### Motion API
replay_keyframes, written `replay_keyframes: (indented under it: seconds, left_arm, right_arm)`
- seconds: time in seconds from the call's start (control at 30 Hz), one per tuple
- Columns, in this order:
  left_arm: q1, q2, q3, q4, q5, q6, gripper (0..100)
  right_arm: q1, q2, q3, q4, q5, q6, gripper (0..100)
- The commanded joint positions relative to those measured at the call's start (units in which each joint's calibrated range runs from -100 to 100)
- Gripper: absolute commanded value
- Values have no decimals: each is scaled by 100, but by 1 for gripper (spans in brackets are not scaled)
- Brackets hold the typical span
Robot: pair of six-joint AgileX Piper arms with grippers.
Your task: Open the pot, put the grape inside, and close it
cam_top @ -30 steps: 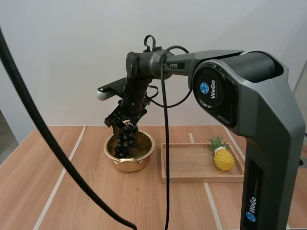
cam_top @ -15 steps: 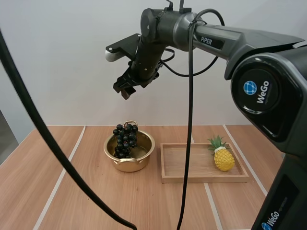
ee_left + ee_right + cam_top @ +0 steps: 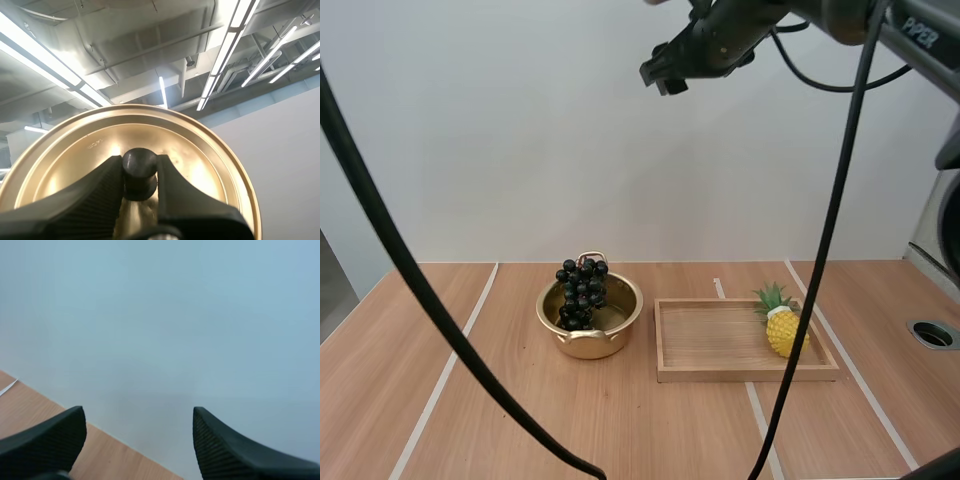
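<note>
A round gold metal pot (image 3: 590, 318) stands on the light wooden tabletop (image 3: 520, 420), toward its far edge and left of the middle, with no cover on it. The bunch of dark, almost black grapes (image 3: 582, 292) is inside the pot, leaning against its far wall. The upper berries rise above the rim, while the lower ones are hidden behind the near wall. A gold loop handle peeks out just behind the top of the bunch, and a second handle juts from the pot's near side.

Just to the right of the pot, apart from it, lies a shallow rectangular wooden tray (image 3: 710, 340). A small yellow toy pineapple with a green crown (image 3: 786, 325) lies at the tray's right end.

The right gripper (image 3: 663, 78) hangs high above the tabletop, well apart from the pot. Its arm is cut off by the frame, and from this angle its fingers are hard to separate. In the right wrist view the two black fingers (image 3: 45, 437) stand spread with nothing between them, facing a pale wall and a strip of the tabletop's far edge.

The left gripper (image 3: 140, 170) pinches the round black knob (image 3: 139, 161) of the gold metal lid (image 3: 200, 150). The lid's top face is turned to the camera, and its nearer rim is hidden behind the fingers. Where the lid hangs relative to the tabletop cannot be told.
</note>
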Motion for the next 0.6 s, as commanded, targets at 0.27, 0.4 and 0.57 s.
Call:
replay_keyframes:
  seconds: [0.27, 0.4, 0.57]
  left_arm:
    - [3, 135, -17, 347, 138, -17, 0]
    - [3, 260, -17, 356, 735, -17, 0]
    - [3, 474, -17, 356, 1456, -43, 0]
  right_arm:
    - [-634, -1237, -43, -12, -672, 644, 100]
    - [-748, -1594, -43, -25, -672, 736, 100]
    - [-764, -2027, -43, -366, -654, 964, 100]
